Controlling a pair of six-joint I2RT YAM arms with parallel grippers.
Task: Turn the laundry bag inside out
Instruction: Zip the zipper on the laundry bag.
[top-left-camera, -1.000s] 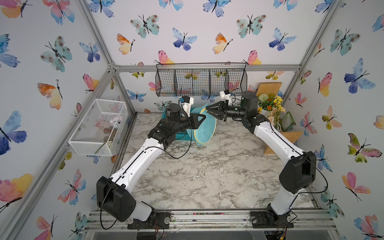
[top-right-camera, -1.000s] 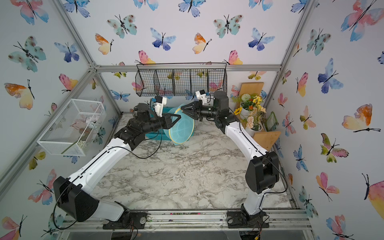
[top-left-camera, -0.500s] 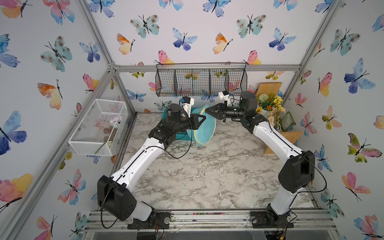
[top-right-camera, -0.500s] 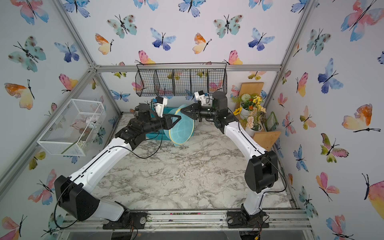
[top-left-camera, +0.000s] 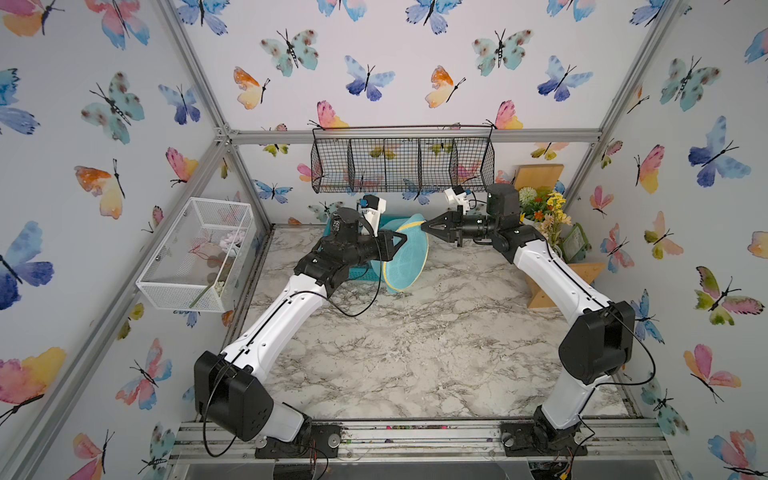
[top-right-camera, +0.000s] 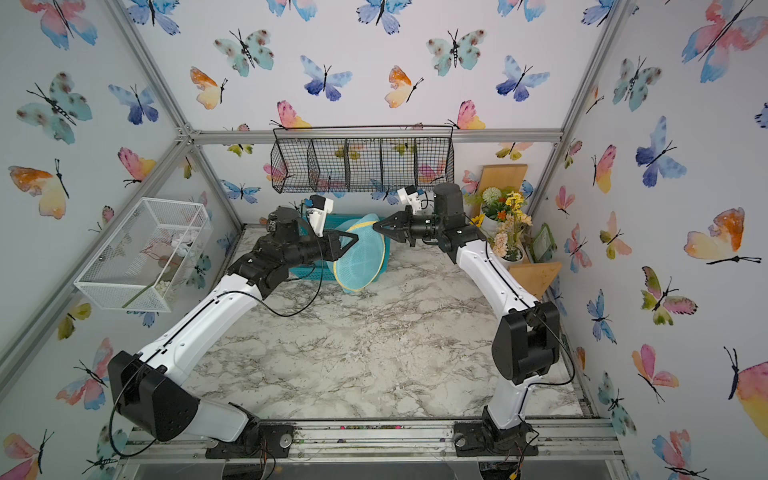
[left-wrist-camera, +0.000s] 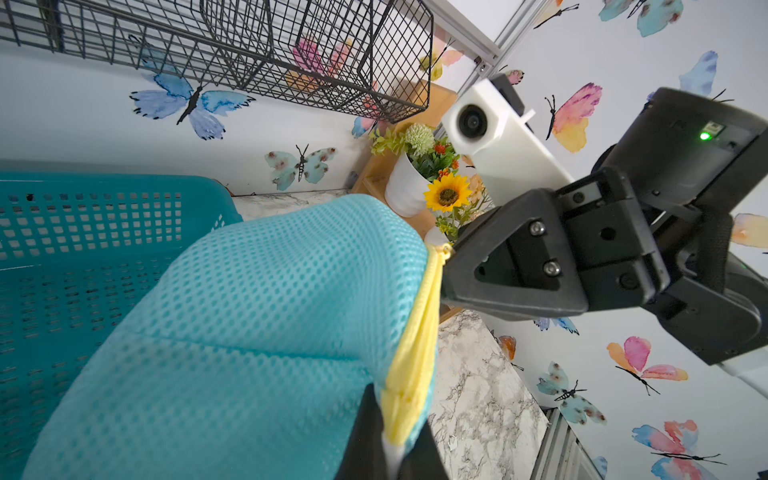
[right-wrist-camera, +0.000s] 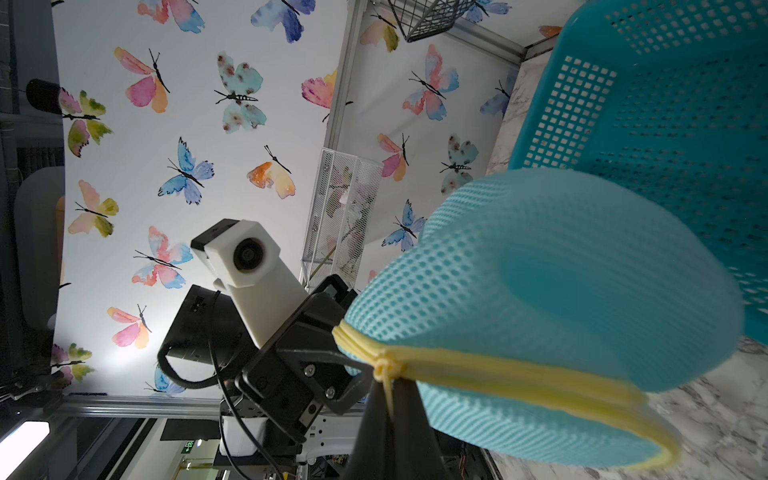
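Note:
The laundry bag (top-left-camera: 405, 262) (top-right-camera: 358, 262), light-turquoise mesh with yellow piping, hangs above the marble table at the back, between my two grippers. My left gripper (top-left-camera: 404, 240) (left-wrist-camera: 394, 432) is shut on the bag's yellow rim, with a bit of white ribbon between its fingers. My right gripper (top-left-camera: 424, 227) (right-wrist-camera: 388, 386) is shut on the yellow piping at the bag's upper edge, where a knot of yellow cord shows. The two grippers' tips are close together on the same rim. In the left wrist view the laundry bag (left-wrist-camera: 257, 324) bulges toward the basket, and the right wrist view shows its mesh (right-wrist-camera: 540, 270) domed above the piping.
A rigid teal plastic basket (top-left-camera: 347, 272) (left-wrist-camera: 83, 249) stands right behind the bag. A black wire shelf (top-left-camera: 401, 166) hangs on the back wall above it. A white wire cage (top-left-camera: 195, 253) juts from the left wall. Flower pots (top-left-camera: 540, 208) and wooden stands (top-left-camera: 557, 282) fill the back right corner.
My right gripper has moved a little right and down with the bag's rim and shut on the yellow piping. The left gripper has kept its hold and place.

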